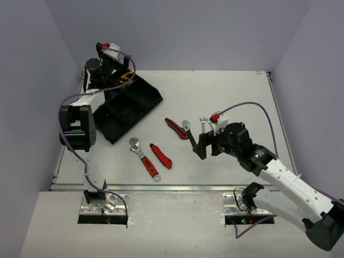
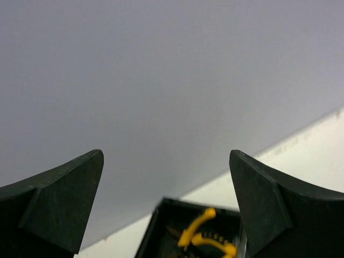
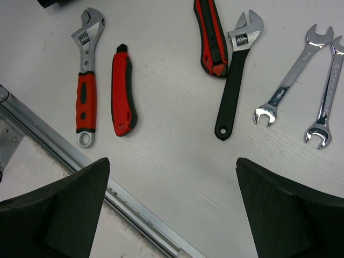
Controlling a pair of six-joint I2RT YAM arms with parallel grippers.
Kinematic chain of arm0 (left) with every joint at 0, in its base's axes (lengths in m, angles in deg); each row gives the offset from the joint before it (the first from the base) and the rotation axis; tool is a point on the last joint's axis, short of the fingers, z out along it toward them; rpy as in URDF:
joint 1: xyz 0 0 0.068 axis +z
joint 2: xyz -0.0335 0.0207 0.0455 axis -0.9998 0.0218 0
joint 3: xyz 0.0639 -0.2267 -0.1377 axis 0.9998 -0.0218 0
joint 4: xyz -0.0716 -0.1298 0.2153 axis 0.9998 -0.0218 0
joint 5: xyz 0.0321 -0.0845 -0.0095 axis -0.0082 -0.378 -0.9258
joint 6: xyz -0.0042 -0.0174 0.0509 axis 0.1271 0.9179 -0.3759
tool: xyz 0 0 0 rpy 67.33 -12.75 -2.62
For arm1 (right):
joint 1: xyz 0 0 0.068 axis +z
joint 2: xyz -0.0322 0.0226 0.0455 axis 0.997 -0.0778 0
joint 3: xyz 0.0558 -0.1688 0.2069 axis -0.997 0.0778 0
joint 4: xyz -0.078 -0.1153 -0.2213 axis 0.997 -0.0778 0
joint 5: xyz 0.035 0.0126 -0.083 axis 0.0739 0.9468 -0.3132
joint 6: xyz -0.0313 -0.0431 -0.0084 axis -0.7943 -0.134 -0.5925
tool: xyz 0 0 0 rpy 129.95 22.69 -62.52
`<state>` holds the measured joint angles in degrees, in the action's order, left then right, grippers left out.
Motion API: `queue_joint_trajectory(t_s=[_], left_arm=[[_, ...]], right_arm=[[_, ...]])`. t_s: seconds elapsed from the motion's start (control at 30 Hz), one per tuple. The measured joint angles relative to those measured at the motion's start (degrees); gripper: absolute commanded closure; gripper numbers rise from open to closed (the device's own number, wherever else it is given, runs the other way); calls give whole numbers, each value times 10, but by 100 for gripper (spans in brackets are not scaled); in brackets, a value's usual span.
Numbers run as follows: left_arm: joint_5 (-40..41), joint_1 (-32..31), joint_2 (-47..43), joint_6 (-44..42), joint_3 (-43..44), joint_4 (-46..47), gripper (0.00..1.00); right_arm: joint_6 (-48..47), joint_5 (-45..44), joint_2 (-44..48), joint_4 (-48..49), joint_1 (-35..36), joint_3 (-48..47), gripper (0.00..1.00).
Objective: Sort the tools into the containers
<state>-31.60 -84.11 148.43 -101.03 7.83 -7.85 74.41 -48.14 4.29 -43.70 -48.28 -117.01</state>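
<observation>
Right gripper (image 3: 172, 161): wide open, empty, the nearer one.
Black wrench (image 3: 230, 97): just ahead, handle end toward it.
Left gripper (image 2: 165, 156): open, empty, above tray (image 1: 124, 115).

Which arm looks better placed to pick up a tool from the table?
Right. The right gripper hovers open above the black-handled adjustable wrench and two spanners, while the left gripper hangs open over the tray.
</observation>
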Motion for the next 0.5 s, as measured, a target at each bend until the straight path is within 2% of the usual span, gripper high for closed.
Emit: queue_joint_trajectory(t_s=[0.13,0.23,0.33,0.4,0.5], left_arm=[[70,0,-102,152,22,-18,0],[133,0,-173,272,72,-109,0],[181,0,-267,400,84,-233,0],[179,0,-344,476,37,-290,0],[129,2,-476,573,-108,-352,0]], right_arm=[[6,-12,-42,-1,0,-2,1],[21,-34,-83,-16,0,-13,1],[46,-64,-109,-28,0,-29,1],[59,-74,-116,-27,0,-34,1],[66,-72,-120,-22,0,-34,1]])
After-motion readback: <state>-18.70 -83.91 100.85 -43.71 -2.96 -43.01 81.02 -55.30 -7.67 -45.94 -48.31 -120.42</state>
